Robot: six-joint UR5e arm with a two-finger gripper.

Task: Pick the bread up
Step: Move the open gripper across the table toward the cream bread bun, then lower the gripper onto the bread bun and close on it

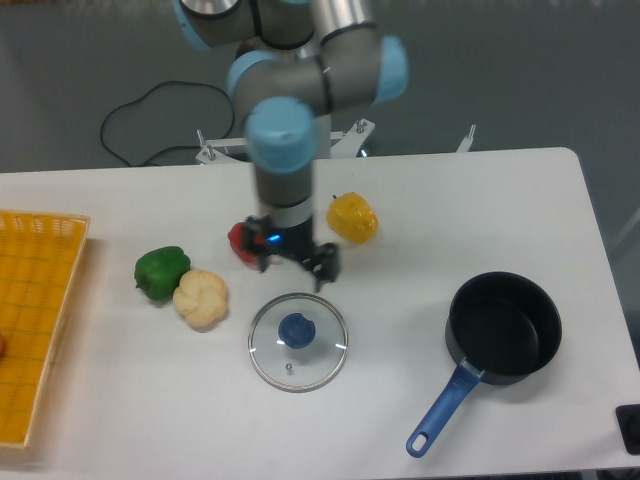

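The bread (201, 298) is a pale cream, lumpy round bun. It lies on the white table, touching the green pepper (160, 272) on its upper left. My gripper (295, 268) points down over the table, right of the bread and apart from it. Its two black fingers stand apart with nothing between them. The arm hides the table just behind the gripper.
A red item (238, 240) shows partly at the gripper's left side. A yellow pepper (353, 218) lies to its upper right. A glass lid with a blue knob (298, 340) lies just in front. A dark pot with a blue handle (503, 328) stands right. A yellow basket (35, 320) stands far left.
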